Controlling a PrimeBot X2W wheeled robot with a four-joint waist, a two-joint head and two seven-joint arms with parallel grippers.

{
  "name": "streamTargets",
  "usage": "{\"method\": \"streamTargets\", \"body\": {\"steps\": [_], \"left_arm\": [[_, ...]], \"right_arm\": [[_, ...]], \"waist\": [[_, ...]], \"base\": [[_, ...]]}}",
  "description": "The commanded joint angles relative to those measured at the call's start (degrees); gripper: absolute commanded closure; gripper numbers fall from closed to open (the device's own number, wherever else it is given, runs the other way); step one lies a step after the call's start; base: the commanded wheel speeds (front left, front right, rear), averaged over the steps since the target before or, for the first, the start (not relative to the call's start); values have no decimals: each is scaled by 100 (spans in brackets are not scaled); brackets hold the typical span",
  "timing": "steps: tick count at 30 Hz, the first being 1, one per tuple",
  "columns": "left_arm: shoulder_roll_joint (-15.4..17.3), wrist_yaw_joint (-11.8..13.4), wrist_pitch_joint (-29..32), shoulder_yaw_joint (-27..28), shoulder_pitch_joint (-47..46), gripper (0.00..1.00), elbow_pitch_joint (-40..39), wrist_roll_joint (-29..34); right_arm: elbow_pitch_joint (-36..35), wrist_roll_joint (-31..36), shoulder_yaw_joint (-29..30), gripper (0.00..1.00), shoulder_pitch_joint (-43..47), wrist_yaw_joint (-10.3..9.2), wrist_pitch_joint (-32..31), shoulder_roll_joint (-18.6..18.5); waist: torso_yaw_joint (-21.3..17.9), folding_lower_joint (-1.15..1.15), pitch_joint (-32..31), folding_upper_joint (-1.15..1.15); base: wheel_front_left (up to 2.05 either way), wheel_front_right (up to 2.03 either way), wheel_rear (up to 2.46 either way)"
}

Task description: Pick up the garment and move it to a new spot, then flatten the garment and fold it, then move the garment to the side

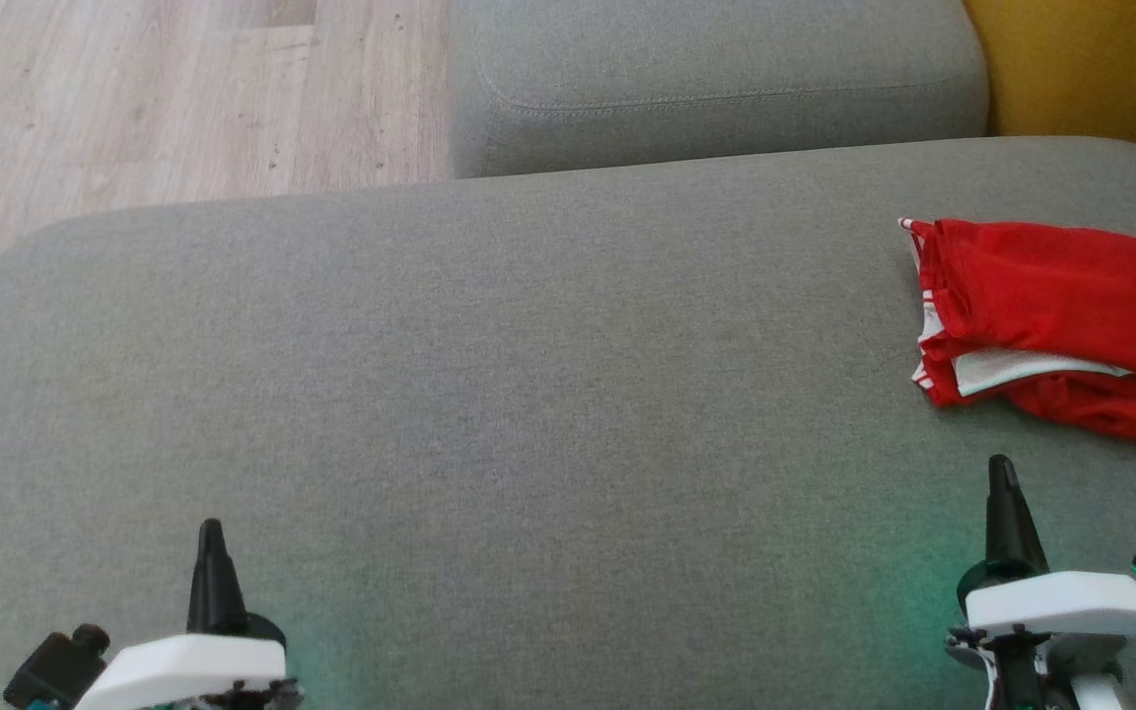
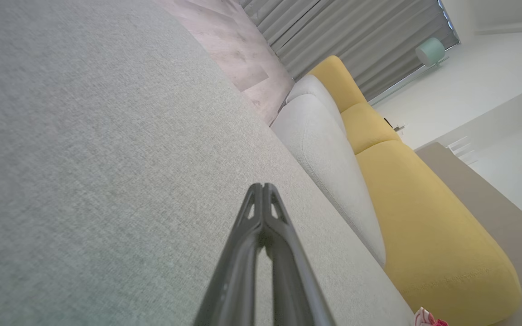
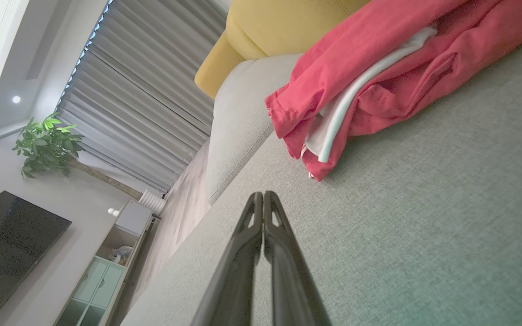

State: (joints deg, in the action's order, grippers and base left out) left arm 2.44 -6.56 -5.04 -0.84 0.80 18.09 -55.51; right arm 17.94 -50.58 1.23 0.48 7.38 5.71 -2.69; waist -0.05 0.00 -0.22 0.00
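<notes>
Garment (image 1: 1061, 320) lies folded just beyond the closed right claw (image 1: 1001, 473).

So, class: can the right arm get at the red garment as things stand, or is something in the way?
Probably yes. The shut right gripper lies just short of the red garment, with only bare grey cushion between them. It would have to open first.
</notes>
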Motion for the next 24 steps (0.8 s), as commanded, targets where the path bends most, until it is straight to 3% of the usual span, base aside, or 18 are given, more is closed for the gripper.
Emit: {"method": "streamTargets", "body": {"steps": [1, 24], "left_arm": [[21, -40, 48, 154, -331, 100, -220, -172], [29, -58, 419, 350, -455, 100, -282, -1348]], "right_arm": [[-230, -216, -10, 100, -315, 5, -53, -87], [-286, -1577, 129, 100, -429, 7, -411, -95]], "waist": [[0, 0, 1, 0], [2, 0, 14, 0]], "base": [[0, 0, 0], [0, 0, 0]]}}
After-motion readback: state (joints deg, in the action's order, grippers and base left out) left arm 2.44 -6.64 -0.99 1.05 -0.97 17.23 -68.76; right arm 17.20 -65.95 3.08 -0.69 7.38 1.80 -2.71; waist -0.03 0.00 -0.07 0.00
